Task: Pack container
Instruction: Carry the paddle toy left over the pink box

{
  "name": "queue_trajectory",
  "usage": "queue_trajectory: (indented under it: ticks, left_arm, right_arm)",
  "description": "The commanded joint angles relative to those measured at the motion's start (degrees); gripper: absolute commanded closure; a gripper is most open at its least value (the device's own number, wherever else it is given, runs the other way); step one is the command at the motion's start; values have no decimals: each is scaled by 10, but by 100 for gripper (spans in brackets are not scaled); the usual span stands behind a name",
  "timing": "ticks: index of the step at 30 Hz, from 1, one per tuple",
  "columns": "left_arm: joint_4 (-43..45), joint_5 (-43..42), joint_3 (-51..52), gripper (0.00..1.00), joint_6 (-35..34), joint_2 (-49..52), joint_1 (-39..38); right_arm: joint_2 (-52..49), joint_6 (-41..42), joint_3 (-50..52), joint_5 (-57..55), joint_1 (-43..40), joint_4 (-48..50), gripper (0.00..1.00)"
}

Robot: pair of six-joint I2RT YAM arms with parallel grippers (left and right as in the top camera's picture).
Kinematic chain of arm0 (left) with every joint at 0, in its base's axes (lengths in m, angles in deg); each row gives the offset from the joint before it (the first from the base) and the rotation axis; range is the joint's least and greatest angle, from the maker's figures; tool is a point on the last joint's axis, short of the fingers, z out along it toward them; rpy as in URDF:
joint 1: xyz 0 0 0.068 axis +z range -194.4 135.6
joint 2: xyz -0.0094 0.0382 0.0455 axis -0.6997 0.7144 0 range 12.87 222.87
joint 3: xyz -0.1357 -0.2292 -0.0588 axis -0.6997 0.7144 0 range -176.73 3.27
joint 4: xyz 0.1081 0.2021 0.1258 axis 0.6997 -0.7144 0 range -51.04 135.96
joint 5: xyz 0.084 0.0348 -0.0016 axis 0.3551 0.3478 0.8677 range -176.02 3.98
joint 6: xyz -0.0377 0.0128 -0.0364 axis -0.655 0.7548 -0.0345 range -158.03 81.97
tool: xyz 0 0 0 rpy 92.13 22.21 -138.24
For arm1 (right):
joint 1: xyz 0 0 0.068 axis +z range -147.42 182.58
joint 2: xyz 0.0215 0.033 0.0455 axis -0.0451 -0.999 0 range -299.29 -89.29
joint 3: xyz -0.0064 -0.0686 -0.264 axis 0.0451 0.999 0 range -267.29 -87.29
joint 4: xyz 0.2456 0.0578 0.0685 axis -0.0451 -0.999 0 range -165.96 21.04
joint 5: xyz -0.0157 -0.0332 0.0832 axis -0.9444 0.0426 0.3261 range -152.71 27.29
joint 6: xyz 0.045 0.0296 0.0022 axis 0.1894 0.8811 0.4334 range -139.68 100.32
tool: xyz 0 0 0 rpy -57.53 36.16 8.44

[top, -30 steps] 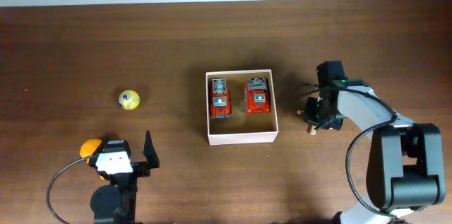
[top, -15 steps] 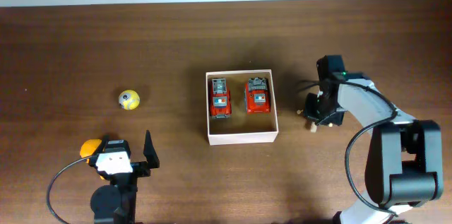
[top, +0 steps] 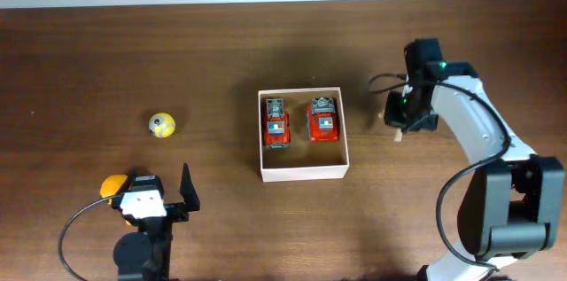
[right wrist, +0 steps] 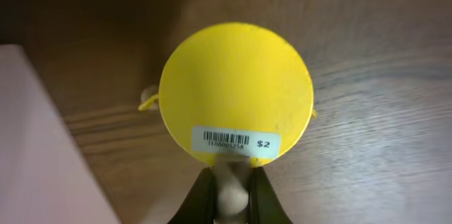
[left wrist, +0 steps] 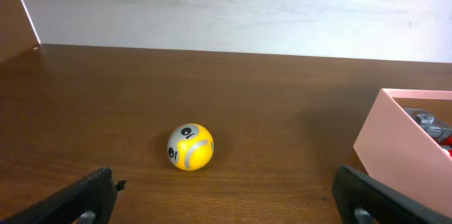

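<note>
- Yellow disc [right wrist: 236, 90] with a barcode sticker, held by its pale stem [right wrist: 232, 171]: the right gripper [right wrist: 231, 189] has its fingers pressed together on that stem, just off the right wall of the container [top: 301, 173].
- Centre of the brown table [top: 89, 50]: the container sits square-on, two red toy cars [top: 277, 122] parked side by side in its far half and a bare strip of tan floor [top: 301, 155] in the near half.
- The step in hand looks to be the carry across to the box. The disc should clear the thin white wall before any descent, since a clip would likely shove the light box.
- Best target is probably the bare strip in front of the cars. The disc is broad, so it should come down low and be let go only once it rests.
- A pinch on a thin stem may let the disc twist, so a slow, level move suits it.
- Left gripper [left wrist: 229, 196] is spread wide and empty, facing a yellow ball [left wrist: 190, 147] well apart from the box.
</note>
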Motion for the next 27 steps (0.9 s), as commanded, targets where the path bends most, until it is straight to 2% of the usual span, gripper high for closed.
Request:
queue_trajectory:
  ticks: [1, 15, 27]
  left_arm:
    - [2, -6, 5, 1, 11, -3, -2]
    - [2, -6, 5, 1, 11, -3, -2]
    - [2, -6, 5, 1, 11, -3, -2]
  right_arm:
    - [-5, -31, -61, 1, 5, -22, 93]
    - [-5, -49, -237, 1, 89, -111, 92]
    - [-5, 4, -258, 2, 215, -110, 92]
